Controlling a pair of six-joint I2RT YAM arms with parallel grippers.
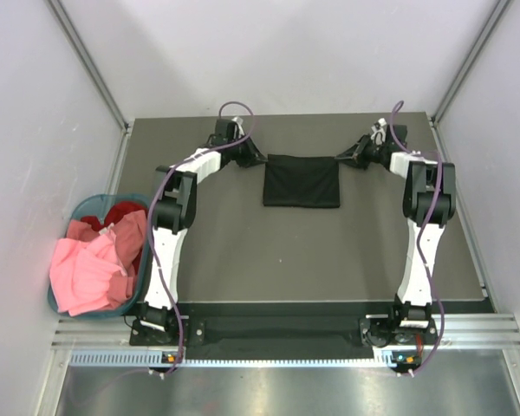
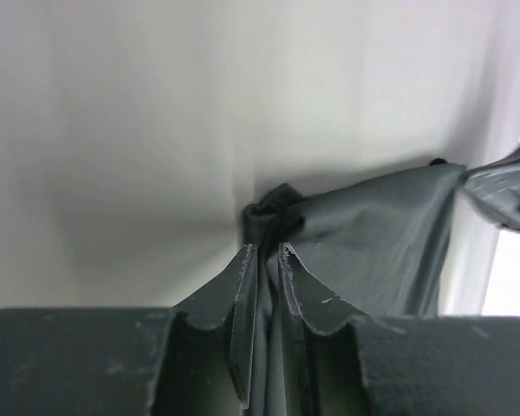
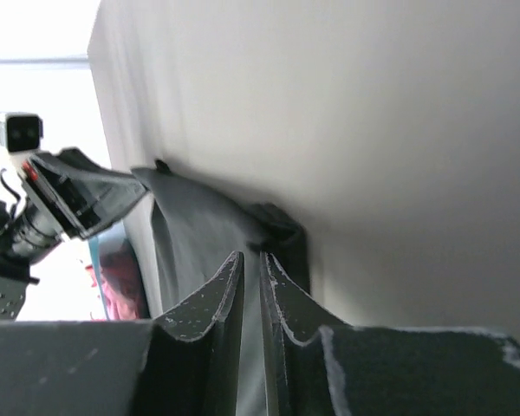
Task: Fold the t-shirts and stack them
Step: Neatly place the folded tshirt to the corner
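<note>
The black t-shirt (image 1: 302, 180) lies as a folded rectangle at the far middle of the table. My left gripper (image 1: 252, 159) is shut on its far left corner; the left wrist view shows the fabric (image 2: 373, 234) pinched between the fingers (image 2: 243, 286). My right gripper (image 1: 347, 156) is shut on its far right corner; the right wrist view shows the fabric (image 3: 199, 225) held between the fingers (image 3: 282, 286). The pink t-shirt (image 1: 87, 273) and the red t-shirt (image 1: 121, 212) lie crumpled in the teal basket (image 1: 56, 303).
The teal basket stands on the table's front left corner. White walls close in the table at the back and on both sides. The dark table top (image 1: 286, 260) stretches between the shirt and the arm bases.
</note>
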